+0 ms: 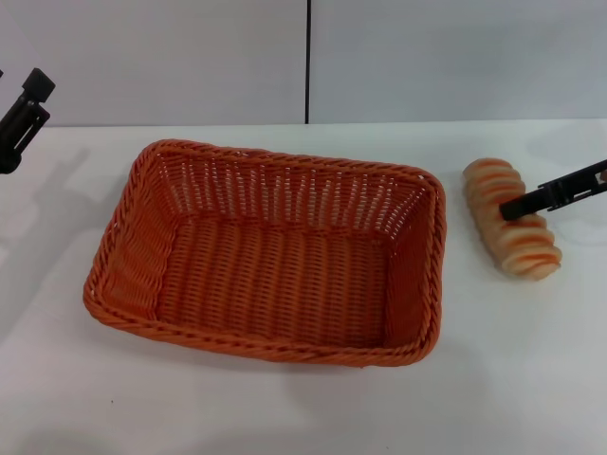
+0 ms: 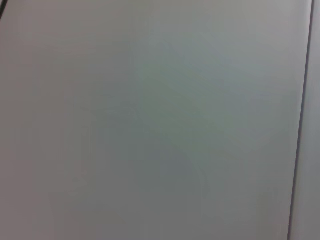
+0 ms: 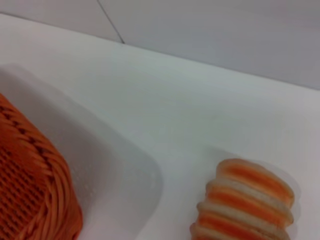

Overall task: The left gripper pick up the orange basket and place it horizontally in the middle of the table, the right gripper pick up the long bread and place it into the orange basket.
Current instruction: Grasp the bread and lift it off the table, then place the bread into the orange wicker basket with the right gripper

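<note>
The orange basket (image 1: 270, 251) lies lengthwise across the middle of the white table (image 1: 303, 408), empty, with its corner (image 3: 30, 180) showing in the right wrist view. The long bread (image 1: 527, 248) lies on the table to the basket's right, striped side up, apart from the basket; its end (image 3: 245, 200) also appears in the right wrist view. My right gripper (image 1: 513, 210) reaches in from the right edge and sits over the middle of the loaf. My left gripper (image 1: 24, 112) hangs raised at the far left, well away from the basket and holding nothing.
A pale wall with a dark vertical seam (image 1: 308, 62) stands behind the table. The left wrist view shows only a plain grey surface (image 2: 150, 120). Bare tabletop lies in front of the basket and between the basket and the bread.
</note>
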